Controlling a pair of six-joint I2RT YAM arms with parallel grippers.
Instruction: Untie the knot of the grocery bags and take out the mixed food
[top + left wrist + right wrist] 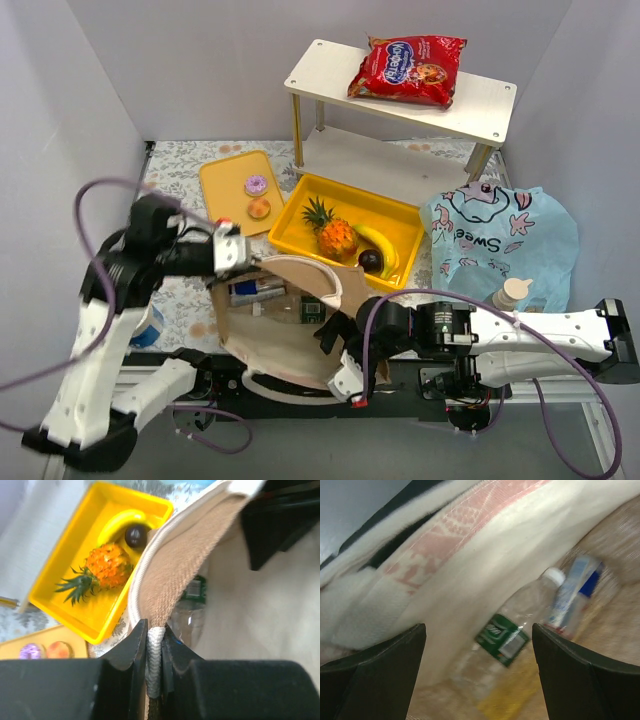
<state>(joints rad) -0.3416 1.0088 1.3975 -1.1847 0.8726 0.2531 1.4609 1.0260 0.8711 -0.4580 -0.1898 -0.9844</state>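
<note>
The brown paper bag [285, 345] lies open at the near middle. My left gripper [232, 250] is shut on its cream rope handle [155, 652] at the bag's rim and holds the mouth up. My right gripper [335, 335] is open at the bag's mouth, its jaws wide apart. In the right wrist view [477, 675] it faces a clear bottle with a green label [502, 640] and a blue-white container [570, 600] inside the bag. The light-blue plastic bag [505, 235] lies at the right, with a small pale bottle [510, 292] at its near edge.
A deep yellow tray [400, 215] holds a pineapple [335, 235], a banana [382, 248] and a dark fruit [370, 261]. A flat yellow tray [225, 185] holds a purple doughnut and a round orange-brown item. A red cookie packet [405, 68] lies on the white shelf [490, 100].
</note>
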